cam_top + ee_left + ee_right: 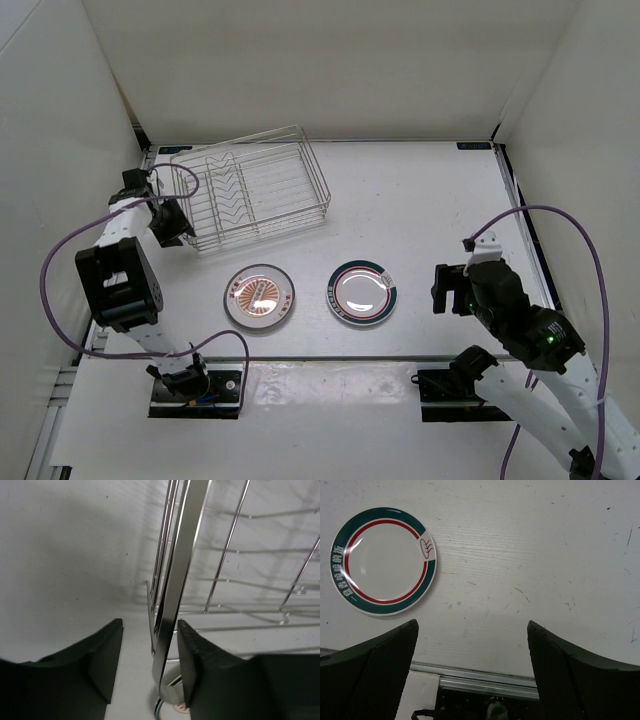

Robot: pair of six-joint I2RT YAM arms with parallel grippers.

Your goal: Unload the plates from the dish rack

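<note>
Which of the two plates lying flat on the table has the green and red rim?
The green-rimmed plate is the right-hand one, nearest the right pincer; the orange sunburst plate lies to its left.

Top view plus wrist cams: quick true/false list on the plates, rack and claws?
1. Two plates lie flat on the table in front of the rack. True: the orange plate and the green-rimmed plate lie on the table, on the near side of the rack.
2. The plates are stacked. False: they lie side by side, apart.
3. The green-rimmed plate is nearer the left arm. False: it is on the right arm's side.
4. The right claw holds a plate. False: it is open and empty over bare table.
5. The left claw is at the rack's left end. True: its fingers straddle a rack bar.
</note>
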